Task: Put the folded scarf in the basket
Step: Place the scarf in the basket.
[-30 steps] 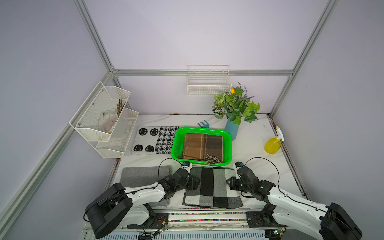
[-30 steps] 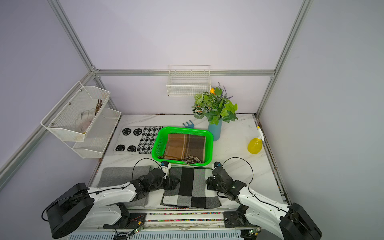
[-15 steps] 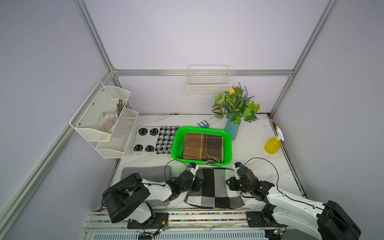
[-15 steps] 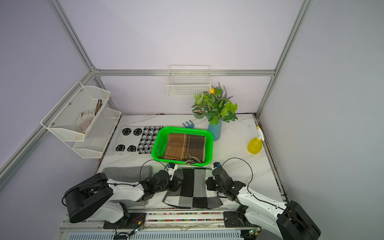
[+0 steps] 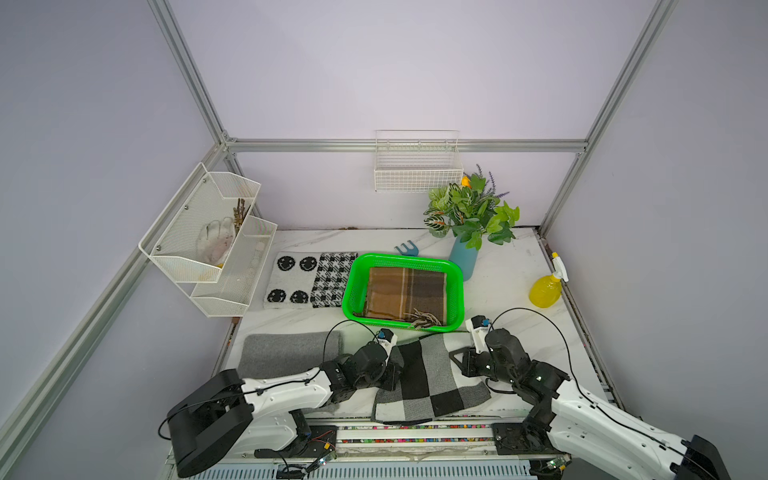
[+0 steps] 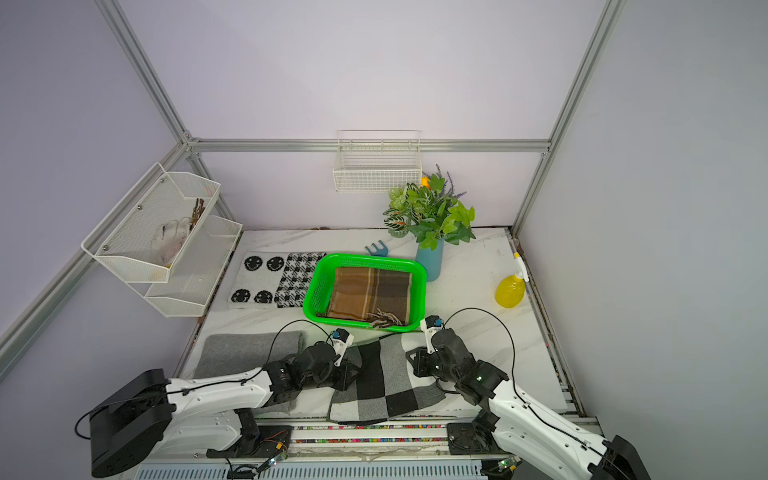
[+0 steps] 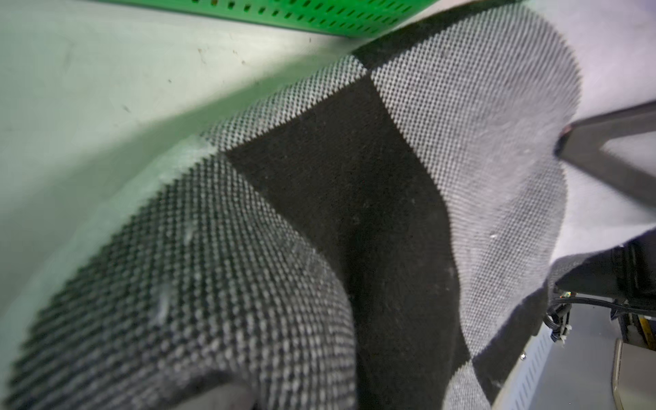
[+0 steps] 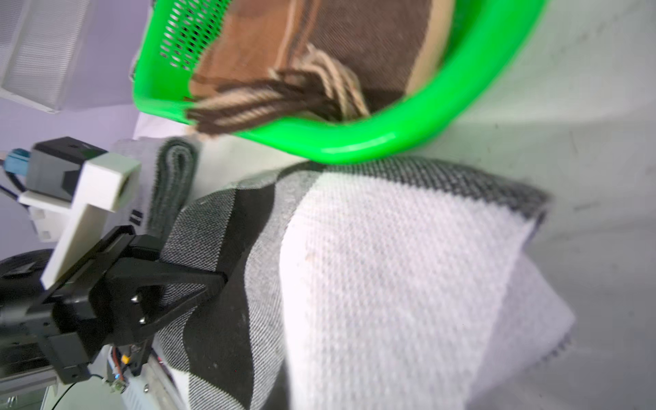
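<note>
— Where is the checked scarf point(image 5: 428, 378)?
— On the table point(image 5: 507, 286), outside the basket point(image 5: 352, 286), with its far edge just beside the basket's near rim. It's not in there yet.
— And the left gripper point(image 5: 394, 372)?
— Pressed together on the scarf's edge, in front of the middle of the basket's near side. The cloth bulges up there.
— The right gripper point(image 5: 459, 362)?
— Pinching the opposite edge, in front of the basket's right corner. That edge is lifted off the table.
— Anything inside the basket?
— A folded brown scarf point(image 5: 405, 293), with its fringe at the near wall.
</note>
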Robot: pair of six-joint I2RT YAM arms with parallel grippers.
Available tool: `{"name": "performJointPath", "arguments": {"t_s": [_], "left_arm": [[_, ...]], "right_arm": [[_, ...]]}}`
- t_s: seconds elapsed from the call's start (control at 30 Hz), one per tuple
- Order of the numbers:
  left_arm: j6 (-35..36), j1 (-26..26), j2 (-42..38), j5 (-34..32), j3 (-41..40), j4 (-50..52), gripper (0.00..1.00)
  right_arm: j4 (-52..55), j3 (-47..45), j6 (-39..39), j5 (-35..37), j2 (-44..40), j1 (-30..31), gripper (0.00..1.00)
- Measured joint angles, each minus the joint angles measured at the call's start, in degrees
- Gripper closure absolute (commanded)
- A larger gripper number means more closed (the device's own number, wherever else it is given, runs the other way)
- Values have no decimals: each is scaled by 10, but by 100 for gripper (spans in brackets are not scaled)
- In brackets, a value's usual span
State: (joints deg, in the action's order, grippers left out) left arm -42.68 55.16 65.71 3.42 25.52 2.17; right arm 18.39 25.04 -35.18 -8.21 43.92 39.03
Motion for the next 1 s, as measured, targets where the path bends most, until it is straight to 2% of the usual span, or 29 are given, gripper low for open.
{"name": "performJointPath", "arguments": {"t_s": [0.17,0.3,0.43,0.57,0.73,1.0], "left_arm": [[30,0,-95,-34,85,98,100],[54,-8,-97,-50,161,161,100],[75,-24,-82,-72,248,213,100],[96,-65,-44,-71,330,226,100],[116,-144,34,-51,401,234,100],[123,-264,147,15,422,205,100]], "right_arm": [[43,88,30,1,-9,0,100],[59,131,45,2,3,0,100],[70,201,63,7,57,0,100],[67,276,78,15,122,-2,100],[52,351,90,15,224,-16,100],[21,402,109,-6,358,-89,100]]}}
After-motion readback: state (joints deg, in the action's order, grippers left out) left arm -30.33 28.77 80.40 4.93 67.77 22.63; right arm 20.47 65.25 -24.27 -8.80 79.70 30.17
